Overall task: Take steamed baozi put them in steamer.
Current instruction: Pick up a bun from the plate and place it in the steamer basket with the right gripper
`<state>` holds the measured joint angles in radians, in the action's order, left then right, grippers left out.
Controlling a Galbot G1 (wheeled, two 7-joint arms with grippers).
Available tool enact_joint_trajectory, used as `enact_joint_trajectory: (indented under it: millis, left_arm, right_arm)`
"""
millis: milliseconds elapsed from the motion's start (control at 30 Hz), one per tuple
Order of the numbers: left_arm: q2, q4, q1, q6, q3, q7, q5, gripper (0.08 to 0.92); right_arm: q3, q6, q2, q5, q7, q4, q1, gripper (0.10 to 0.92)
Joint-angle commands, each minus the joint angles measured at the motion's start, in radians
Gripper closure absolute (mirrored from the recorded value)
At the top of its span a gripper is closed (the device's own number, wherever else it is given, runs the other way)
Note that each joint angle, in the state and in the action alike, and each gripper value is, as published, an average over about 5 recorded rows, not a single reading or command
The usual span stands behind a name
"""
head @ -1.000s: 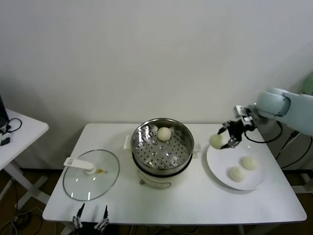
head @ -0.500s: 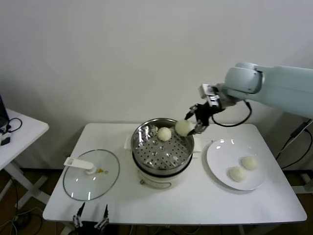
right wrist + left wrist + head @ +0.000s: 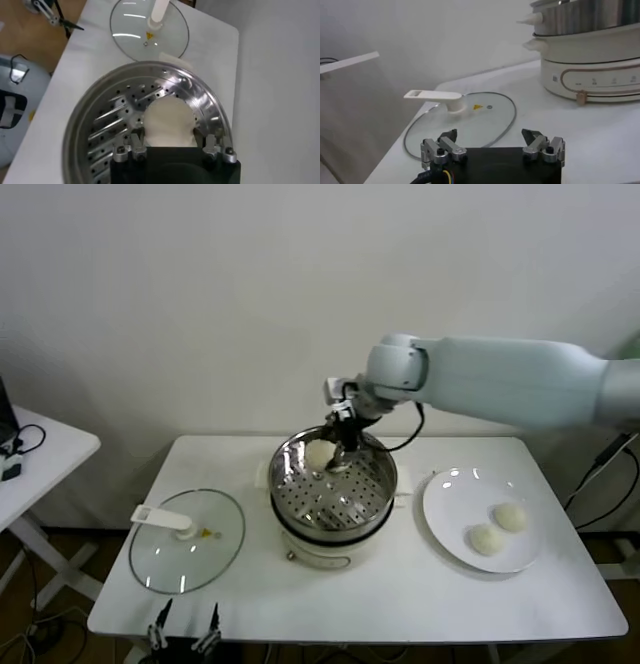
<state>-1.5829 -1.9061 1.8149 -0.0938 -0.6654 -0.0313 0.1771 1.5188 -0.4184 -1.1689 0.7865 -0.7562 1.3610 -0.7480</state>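
Left gripper [image 3: 185, 631]: we keep it parked at the near left corner of the table [image 3: 400, 584], its fingers spread and holding nothing; it has no part in this step.

Lid [image 3: 187, 539]: the glass lid lies flat on the table left of the steamer, well out of our path.

Steamer [image 3: 375, 484]: the steel basket sits open on its cooker base in the middle of the table. In the head view we cannot make out a second bun on its floor; the arm and the held bun cover the back part.

Right gripper [image 3: 335, 452]: we hold it over the back of the basket, fingers pinching a bun [image 3: 167, 122] from both sides.

How to finish well: we judge it best to lower until the bun nearly rests on the holed floor, away from the wall, then spread the fingers gently and lift straight up so the soft dough neither sticks nor rolls.

Plate [image 3: 445, 519]: two buns [image 3: 498, 528] wait on it, right of the steamer.
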Motion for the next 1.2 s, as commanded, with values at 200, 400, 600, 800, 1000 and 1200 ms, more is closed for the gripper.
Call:
enact_joint_trajectory:
  millis: [200,400,600,800,1000,1200]
  left_arm:
    - [-0.006,0.014,-0.01,-0.003,-0.001,-0.002,0.002,0.177]
    - [-0.007,0.016,-0.013,-0.001,-0.002,-0.003,0.002,0.177]
    - [-0.006,0.014,-0.01,0.0,-0.004,-0.003,0.001,0.177]
    - [-0.007,0.012,-0.01,0.0,-0.002,-0.003,0.001,0.177]
    - [-0.008,0.004,-0.003,0.004,-0.001,-0.003,0.003,0.177]
    - [-0.01,-0.002,0.0,0.006,-0.001,-0.004,0.007,0.177]
  right_arm:
    - [-0.033,-0.023,-0.149,-0.122,0.026,-0.144,0.178,0.364]
    - [-0.038,-0.021,-0.16,-0.133,0.024,-0.165,0.199,0.364]
    - [-0.035,-0.02,-0.16,-0.144,0.019,-0.165,0.2,0.364]
    - [-0.037,-0.008,-0.152,-0.152,0.022,-0.159,0.198,0.357]
    - [-0.023,0.008,-0.121,-0.131,0.013,-0.128,0.149,0.233]
    - [0.044,0.027,-0.003,-0.025,-0.016,-0.036,0.007,0.203]
